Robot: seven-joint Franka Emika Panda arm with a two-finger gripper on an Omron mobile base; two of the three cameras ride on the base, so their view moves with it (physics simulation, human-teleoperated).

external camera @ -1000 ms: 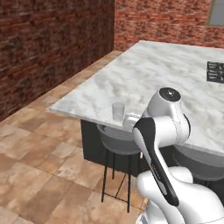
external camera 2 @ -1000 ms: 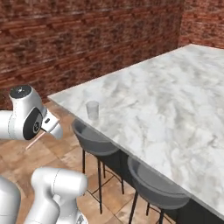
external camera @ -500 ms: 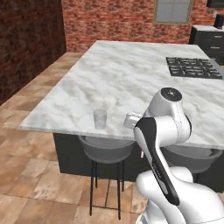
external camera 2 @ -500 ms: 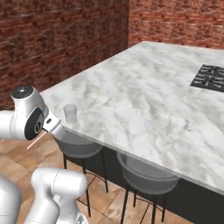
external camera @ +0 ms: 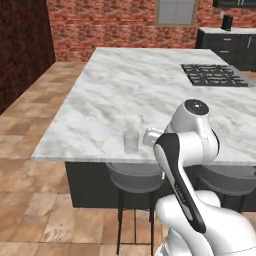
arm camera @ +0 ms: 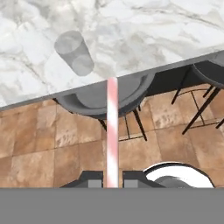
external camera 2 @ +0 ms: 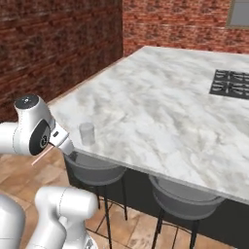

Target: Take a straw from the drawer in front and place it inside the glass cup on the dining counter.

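- Now your fingers (arm camera: 112, 180) pinch the straw (arm camera: 112, 131) tight.
- You see the cup (external camera: 131, 141) upright near the worktop's (external camera: 145, 85) front edge, above a stool (external camera: 134, 176).

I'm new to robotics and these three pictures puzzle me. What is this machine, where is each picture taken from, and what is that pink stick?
It is a white robot arm on a driving base, in a computer-rendered kitchen. Two pictures come from cameras on the base, behind the arm to its left and right; both look over the same marble dining counter. The third comes from a camera on the hand, looking along the gripper. A glass cup stands near the counter's edge, with grey stools tucked beneath and a black cooktop set in farther back. The pale pink stick is the straw, pinched between the shut fingers and pointing toward the counter, off to the side of the cup.
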